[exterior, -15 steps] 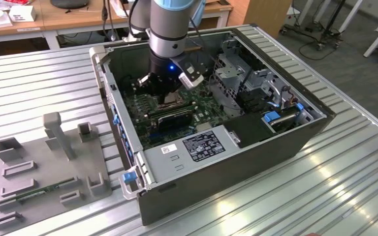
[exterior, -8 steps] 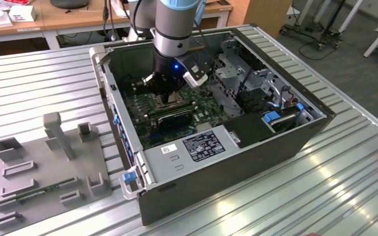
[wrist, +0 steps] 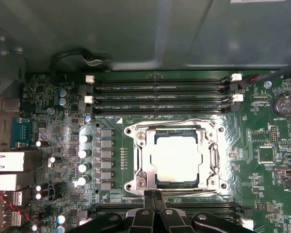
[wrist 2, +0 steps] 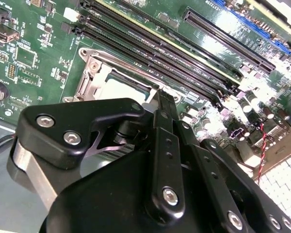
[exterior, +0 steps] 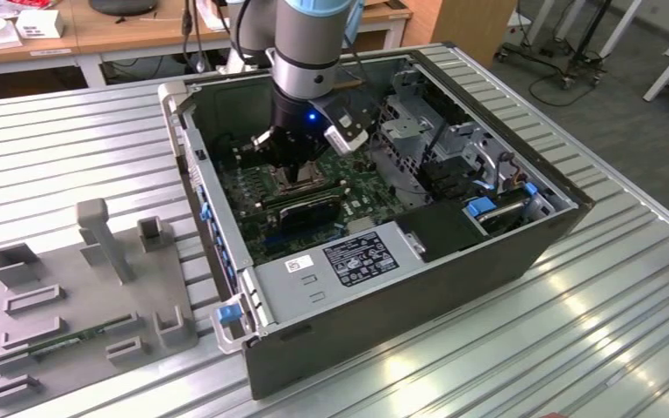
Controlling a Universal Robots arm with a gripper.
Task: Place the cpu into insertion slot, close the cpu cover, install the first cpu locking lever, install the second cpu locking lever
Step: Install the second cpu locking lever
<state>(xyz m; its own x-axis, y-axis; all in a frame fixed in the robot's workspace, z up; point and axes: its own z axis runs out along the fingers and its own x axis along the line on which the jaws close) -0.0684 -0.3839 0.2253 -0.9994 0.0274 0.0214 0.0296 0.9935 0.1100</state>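
Blocking much of the cpu (wrist 2: 117, 90), claw (wrist 2: 166, 101) fingers pressed together.

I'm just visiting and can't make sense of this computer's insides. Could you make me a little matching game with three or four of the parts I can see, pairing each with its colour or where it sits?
Things:
1. cpu
2. cpu cover
3. circuit board
4. gripper

Descriptions:
A. green, dotted with small parts
B. black fingers, just at the edge of the socket frame
C. pale square lying in the middle of the socket
D. silver frame lying flat around the pale square

Pairs: 1-C, 2-D, 3-A, 4-B
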